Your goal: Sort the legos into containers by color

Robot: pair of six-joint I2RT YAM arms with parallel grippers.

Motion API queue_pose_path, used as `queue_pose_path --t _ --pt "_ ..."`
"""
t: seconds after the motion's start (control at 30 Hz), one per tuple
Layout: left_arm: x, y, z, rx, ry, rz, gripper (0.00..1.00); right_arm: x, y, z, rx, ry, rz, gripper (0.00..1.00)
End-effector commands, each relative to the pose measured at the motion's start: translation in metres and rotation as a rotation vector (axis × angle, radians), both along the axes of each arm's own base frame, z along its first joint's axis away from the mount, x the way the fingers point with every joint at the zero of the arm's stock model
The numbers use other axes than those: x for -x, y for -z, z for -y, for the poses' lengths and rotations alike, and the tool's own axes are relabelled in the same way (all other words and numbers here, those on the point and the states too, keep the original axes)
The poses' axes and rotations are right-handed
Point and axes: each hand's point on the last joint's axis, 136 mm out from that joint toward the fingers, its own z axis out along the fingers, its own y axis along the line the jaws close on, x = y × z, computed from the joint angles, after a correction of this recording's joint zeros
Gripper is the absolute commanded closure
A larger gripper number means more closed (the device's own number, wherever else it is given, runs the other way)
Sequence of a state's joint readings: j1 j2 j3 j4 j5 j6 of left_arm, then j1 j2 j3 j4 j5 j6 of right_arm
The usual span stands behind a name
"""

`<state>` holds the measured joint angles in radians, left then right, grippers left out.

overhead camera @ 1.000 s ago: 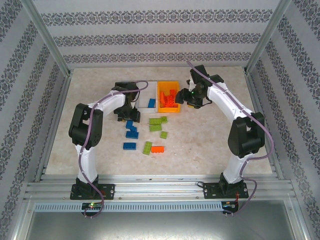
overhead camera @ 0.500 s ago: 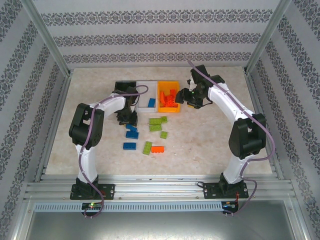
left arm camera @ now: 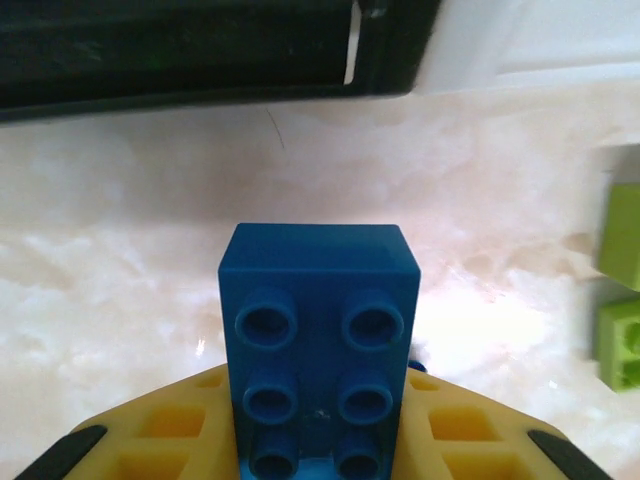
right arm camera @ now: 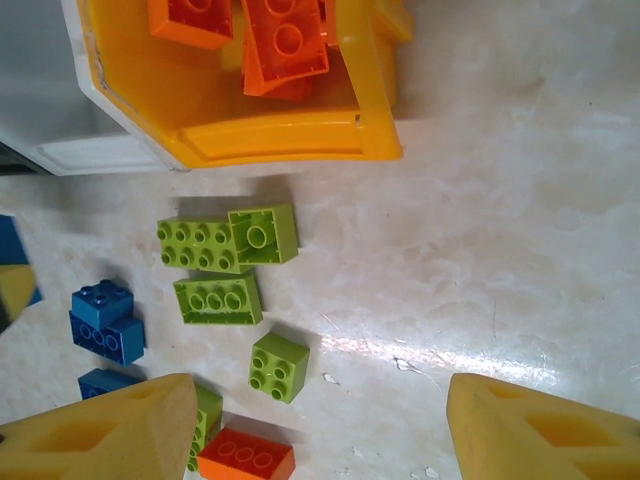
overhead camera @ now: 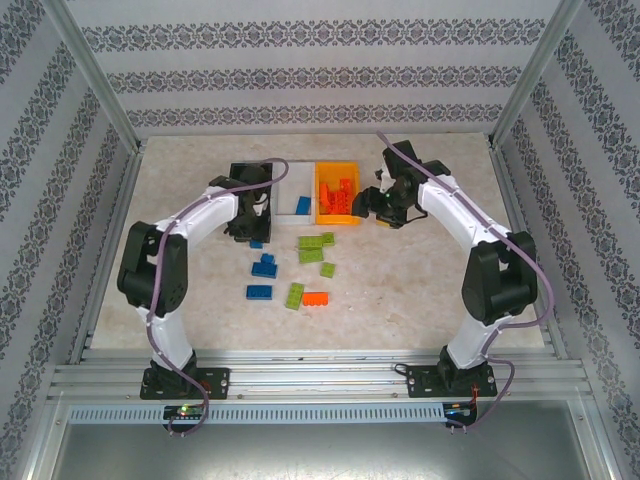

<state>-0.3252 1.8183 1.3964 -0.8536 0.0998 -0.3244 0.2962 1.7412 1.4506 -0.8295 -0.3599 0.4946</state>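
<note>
Gripping a blue lego (left arm camera: 318, 330), left fingers (left arm camera: 165, 432) face the black bin (left arm camera: 180, 50) (right fingers (right arm camera: 100, 430) spread).

Three bins (overhead camera: 322, 195) are counted. Ahead of the right gripper (right arm camera: 325, 430), five green bricks (right arm camera: 218, 300), three blue bricks (right arm camera: 108, 338) and one loose orange brick (right arm camera: 246, 455) are seen; another blue brick (left arm camera: 318, 300) is clamped by the left gripper (left arm camera: 318, 440).

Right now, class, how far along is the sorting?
Done: orange bricks in the orange bin, one blue brick in the white bin. In hand: the left gripper is shut on a second blue brick. Left: green bricks, loose blue bricks and a lone orange brick on the table.
</note>
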Motion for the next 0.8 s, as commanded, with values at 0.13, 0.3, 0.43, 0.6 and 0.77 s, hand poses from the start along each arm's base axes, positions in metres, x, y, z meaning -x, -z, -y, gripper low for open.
queue_pose_path --t 0.13,0.3,0.43,0.6,0.77 --pt "-0.001 -0.056 0.004 0.074 -0.038 0.071 0.71 0.003 -0.006 0.004 -0.031 0.023 0.046 0.3" --pt "-0.032 -0.076 0.023 0.128 -0.012 0.087 0.71 -0.003 -0.033 0.024 -0.013 0.116 0.224 0.07" --pt "-0.06 -0.071 0.035 0.144 0.004 0.09 0.71 0.0 -0.03 0.05 -0.144 0.292 0.231 0.02" --pt "-0.09 -0.055 0.047 0.137 0.027 0.073 0.71 0.018 -0.018 0.057 -0.246 0.337 0.177 0.02" --pt "-0.107 -0.039 0.055 0.131 0.046 0.054 0.71 0.038 -0.012 0.055 -0.241 0.324 0.124 0.02"
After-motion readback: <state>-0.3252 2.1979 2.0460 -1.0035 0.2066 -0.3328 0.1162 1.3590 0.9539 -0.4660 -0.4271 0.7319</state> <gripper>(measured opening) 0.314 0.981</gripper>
